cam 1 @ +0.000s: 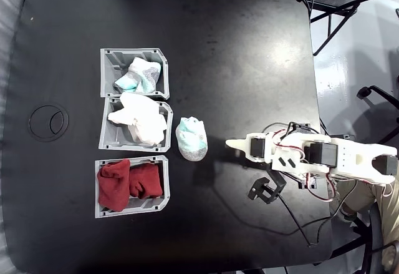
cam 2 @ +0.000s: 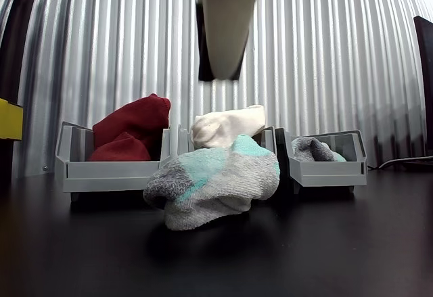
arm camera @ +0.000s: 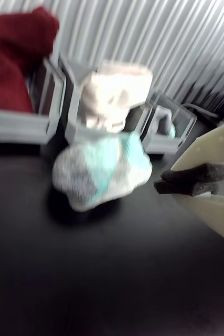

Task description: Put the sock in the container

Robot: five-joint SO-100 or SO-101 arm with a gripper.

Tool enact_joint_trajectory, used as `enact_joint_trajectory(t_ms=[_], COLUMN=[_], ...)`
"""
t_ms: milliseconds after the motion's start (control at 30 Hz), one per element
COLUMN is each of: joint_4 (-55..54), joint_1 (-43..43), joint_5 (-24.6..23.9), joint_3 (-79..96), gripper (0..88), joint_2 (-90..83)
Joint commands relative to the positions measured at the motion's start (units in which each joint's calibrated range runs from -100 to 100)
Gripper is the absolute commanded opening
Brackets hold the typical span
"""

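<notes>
The sock (cam 1: 192, 138), a lumpy mint, white and grey bundle, lies on the black table just right of the middle bin in the fixed view. It also sits in front of the bins in the wrist view (arm camera: 101, 170) and the other view (cam 2: 213, 178). The container (cam 1: 103, 71), the top grey bin, holds another mint and grey sock (cam 1: 140, 76). My gripper (cam 1: 234, 144) hovers a short way right of the sock, not touching it, closed and holding nothing. Two cream fingers with black foam pads show at the right of the wrist view.
A grey bin of white socks (cam 1: 137, 121) and a grey bin of dark red socks (cam 1: 129, 185) stand in a column below the container. Cables (cam 1: 299, 224) trail by the arm's base. A corrugated metal wall (cam 2: 325, 53) stands behind the bins.
</notes>
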Motion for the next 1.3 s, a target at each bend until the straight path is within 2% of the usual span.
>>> enact_joint_trajectory(t_ms=[0,1267], joint_4=[-1.09,-1.69], joint_1=[-0.22,-0.15], joint_5=[0.22,-0.06], joint_3=[1.6,3.77], gripper=[1.4,1.4], joint_2=[-0.61,-0.61])
